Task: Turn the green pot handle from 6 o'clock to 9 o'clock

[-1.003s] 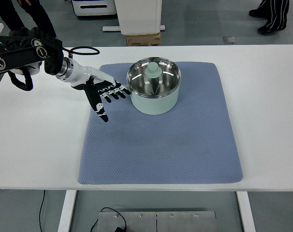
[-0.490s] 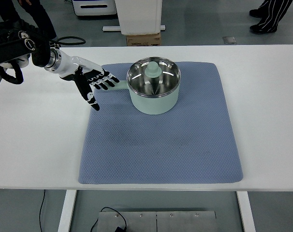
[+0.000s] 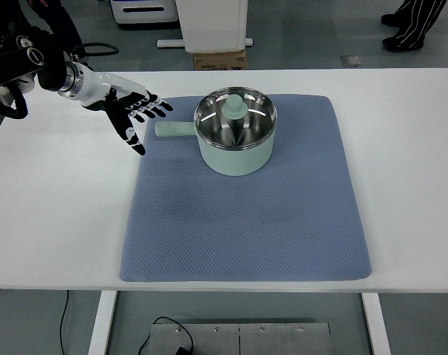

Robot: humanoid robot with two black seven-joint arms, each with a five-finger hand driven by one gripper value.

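Note:
A pale green pot (image 3: 235, 154) with a shiny steel inside stands on the blue mat (image 3: 246, 222), near its far edge. Its green handle (image 3: 174, 129) sticks out to the left, raised above the mat. My left hand (image 3: 137, 117) hovers just left of the handle's tip, fingers spread and holding nothing, clear of the handle. The left arm comes in from the upper left corner. A green-knobbed glass lid rests on top of the pot.
The white table (image 3: 54, 214) stretches around the mat on all sides. A cardboard box (image 3: 218, 61) and a white cabinet stand on the floor behind the table. People's legs show at the far left and far right corners.
The left hand has drawn back up and to the left, away from the pot. The handle, earlier hidden under the fingers, now lies in full view. The pot has not moved.

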